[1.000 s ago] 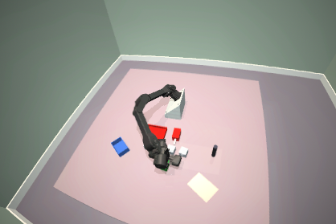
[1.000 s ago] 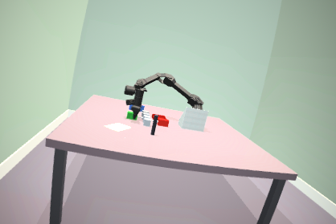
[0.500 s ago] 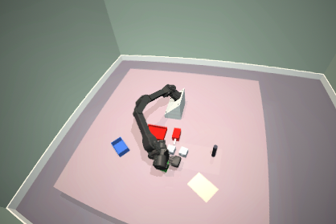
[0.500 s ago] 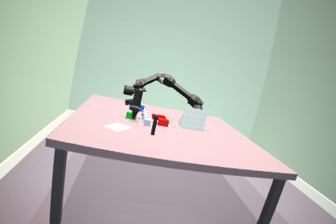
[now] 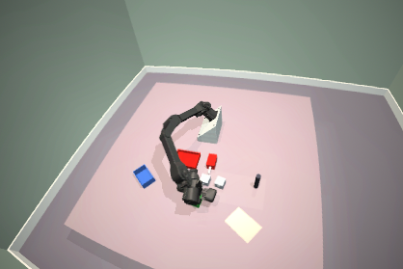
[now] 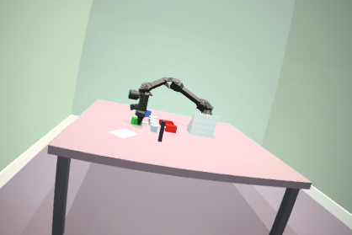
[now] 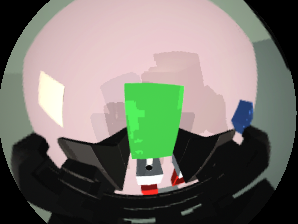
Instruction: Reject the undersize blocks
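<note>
as you look from the wrist, your gripper (image 5: 196,201) (image 6: 140,120) (image 7: 149,125) has its fingers closed on the green go gauge (image 5: 198,204) (image 6: 136,120) (image 7: 154,120), with the broad green handle between them. a pale pin (image 7: 149,161) shows at the handle's lower end in that view, by the dark hole of a steel block (image 7: 149,173); you cannot tell whether it touches the block or enters the hole.

on the base side of your gripper, near it, two pale blocks (image 5: 212,181) (image 6: 154,127) show from the top. past them, toward the arm's base, are the red reject tray (image 5: 189,159) and, beside it, a smaller red piece (image 5: 211,161) (image 6: 171,128). the white wedge (image 5: 210,131) (image 6: 204,125) lies farther that way.

off to your gripper's right you have the blue tray (image 5: 145,176) (image 6: 146,114) (image 7: 242,116). the upright dark cylinder (image 5: 257,181) (image 6: 162,130) stands well off to its left, and the pale sheet (image 5: 243,225) (image 6: 123,133) (image 7: 51,98) lies ahead and left of it.
</note>
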